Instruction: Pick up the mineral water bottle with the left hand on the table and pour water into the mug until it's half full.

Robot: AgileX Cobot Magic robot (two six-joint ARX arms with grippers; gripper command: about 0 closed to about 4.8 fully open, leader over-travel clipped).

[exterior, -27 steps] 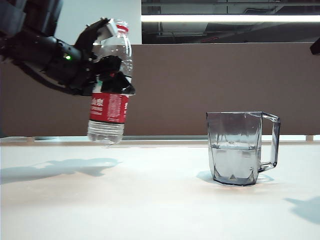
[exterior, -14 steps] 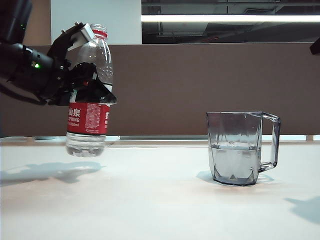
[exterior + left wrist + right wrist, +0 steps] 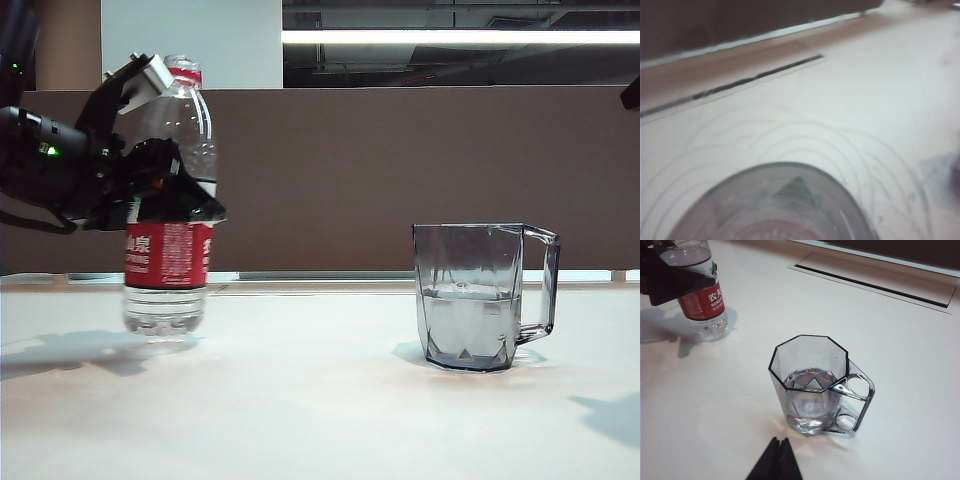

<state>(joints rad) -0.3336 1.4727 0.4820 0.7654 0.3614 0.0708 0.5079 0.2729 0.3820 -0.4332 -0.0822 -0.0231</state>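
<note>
While clamped upright in the left gripper [image 3: 160, 125] above its label, bottle [image 3: 168, 215] hangs low over the table [image 3: 320, 410], well apart from the mug [image 3: 485, 295] with water about halfway up. Thin, springy, slick plastic, mostly empty and light; best squeezed gently at mid-body. Right gripper [image 3: 774, 460] near the mug, fingertips together, empty.

Exterior camera sits low, level with the table [image 3: 320, 400], looking across at the mug [image 3: 478, 297]. Right wrist camera looks steeply down on that mug [image 3: 812, 385] from close above, sharing the mineral water bottle [image 3: 700, 295]. Left wrist camera hugs the bottle, blurred.
</note>
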